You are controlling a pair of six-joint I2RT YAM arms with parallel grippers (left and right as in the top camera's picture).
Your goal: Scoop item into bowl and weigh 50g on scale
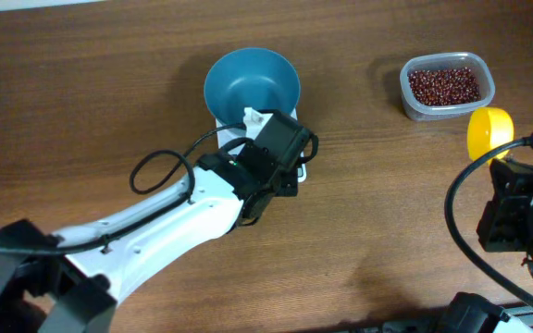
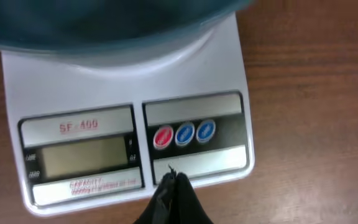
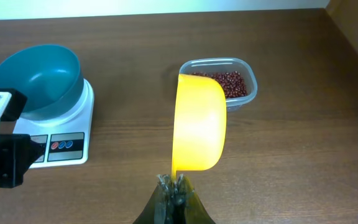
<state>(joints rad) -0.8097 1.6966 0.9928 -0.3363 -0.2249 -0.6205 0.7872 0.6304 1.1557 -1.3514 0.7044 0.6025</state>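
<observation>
Wooden tabletop (image 1: 387, 203): closed left gripper (image 2: 171, 180) hovered by scale (image 2: 229, 68) buttons (image 2: 184, 134), could mispress or jolt bowl (image 1: 239, 88); right gripper (image 3: 176, 183) clamped scoop (image 3: 199, 124).

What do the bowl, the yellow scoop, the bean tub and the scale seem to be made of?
The bowl: likely plastic, opaque teal, smooth with a soft sheen. The scoop: likely plastic, even bright yellow, slightly glossy. The tub: clear plastic, as its wall is see-through. The scale: smooth white casing, apparently plastic, with printed labels.
</observation>
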